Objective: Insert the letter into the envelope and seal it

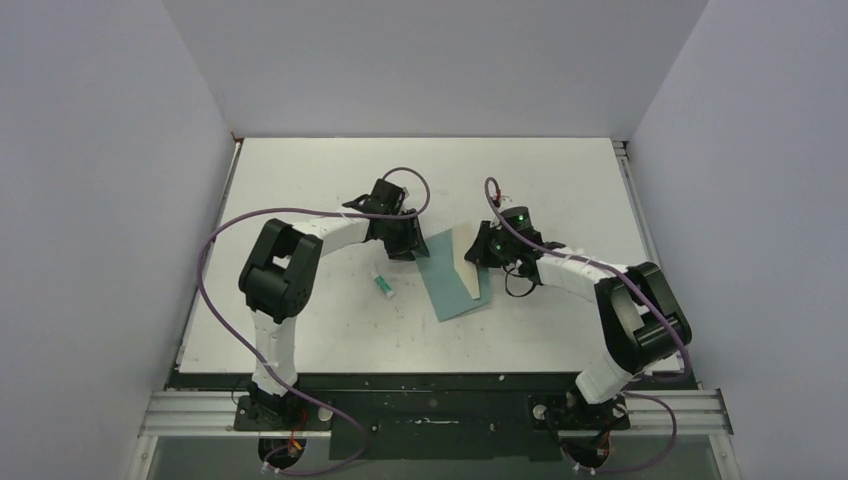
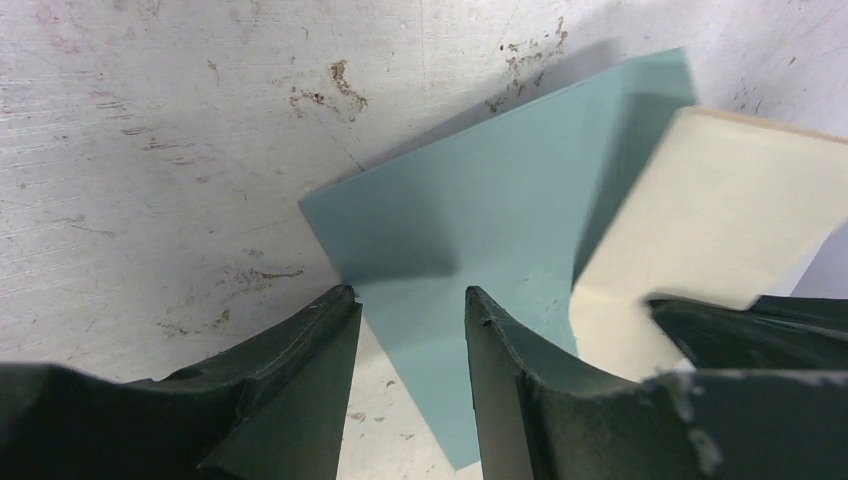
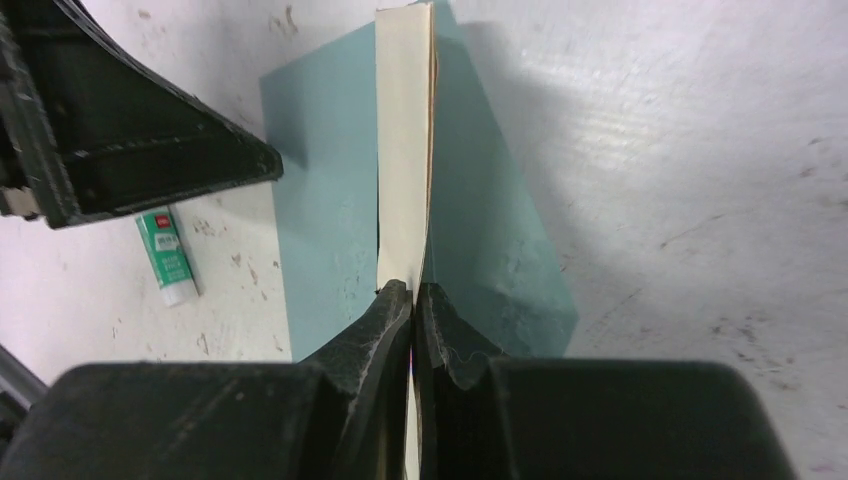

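The right hand is clenching on the letter, its two fingertips pressing together on the near edge of the sheet. The letter is standing on edge, reaching straight out ahead of those fingertips, with its cream face turning toward the left finger's side and a thin tan line showing along the other side. Directly below the right hand and the raised sheet, the envelope is lying flat on the surface, spreading out to both sides of the fingertips. Off to the left of the right hand, past the envelope's edge, a small white-and-green glue tube is lying on the surface.

The left hand is hovering released, its fingers standing apart with nothing between them. Just ahead of and beneath its fingertips, a corner of the envelope is showing through the gap. To the right of its right finger, the letter is bowing upward, close beside that finger.

From above, the left hand and the right hand are facing each other across the envelope, with the letter leaning up between them and the glue tube lying nearer the left hand.
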Motion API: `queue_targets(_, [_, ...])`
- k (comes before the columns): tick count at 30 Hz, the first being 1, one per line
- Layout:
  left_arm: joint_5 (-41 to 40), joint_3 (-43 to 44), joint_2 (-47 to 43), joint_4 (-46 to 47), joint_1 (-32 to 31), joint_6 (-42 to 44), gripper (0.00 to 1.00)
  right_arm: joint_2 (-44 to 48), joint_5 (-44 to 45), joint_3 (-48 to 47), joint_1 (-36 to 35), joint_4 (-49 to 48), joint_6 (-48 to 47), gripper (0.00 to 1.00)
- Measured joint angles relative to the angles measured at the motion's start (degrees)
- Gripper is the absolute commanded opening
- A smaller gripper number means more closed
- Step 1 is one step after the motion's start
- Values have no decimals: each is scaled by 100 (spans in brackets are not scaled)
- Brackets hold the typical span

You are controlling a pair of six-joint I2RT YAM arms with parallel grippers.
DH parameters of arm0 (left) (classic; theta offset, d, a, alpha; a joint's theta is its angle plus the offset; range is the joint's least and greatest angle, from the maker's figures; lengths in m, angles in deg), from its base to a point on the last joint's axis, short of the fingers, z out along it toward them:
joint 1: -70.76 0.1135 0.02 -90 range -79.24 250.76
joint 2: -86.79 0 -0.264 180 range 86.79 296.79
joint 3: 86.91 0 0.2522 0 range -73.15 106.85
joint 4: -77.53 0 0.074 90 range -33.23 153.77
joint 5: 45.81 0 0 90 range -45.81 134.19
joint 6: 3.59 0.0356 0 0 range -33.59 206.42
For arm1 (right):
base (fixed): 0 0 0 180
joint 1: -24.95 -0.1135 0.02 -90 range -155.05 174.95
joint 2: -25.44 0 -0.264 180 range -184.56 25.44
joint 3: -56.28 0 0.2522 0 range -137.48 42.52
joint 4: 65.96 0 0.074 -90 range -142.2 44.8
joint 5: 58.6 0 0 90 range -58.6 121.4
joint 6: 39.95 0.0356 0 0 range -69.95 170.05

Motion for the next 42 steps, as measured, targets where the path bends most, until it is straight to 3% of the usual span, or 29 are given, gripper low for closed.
queue_targets(11, [50,107,85,39,0,72,43,407,723,216,0,-516,-149,5])
queue_targets(19, [170,162,109,48,0,68,51,398,890,247,61,-431,162,5])
queue_targets(26, [352,-212,-39,479,42,-76,41,122,916,247,201,-413,774,5])
queue_targets(34, [590,-531,-195,901,52,-122,47,-68,863,420,199,-466,1167,5])
queue_targets(42, [717,-564,-225,1309,-2,-166,44,-79,754,439,201,-503,1200,5])
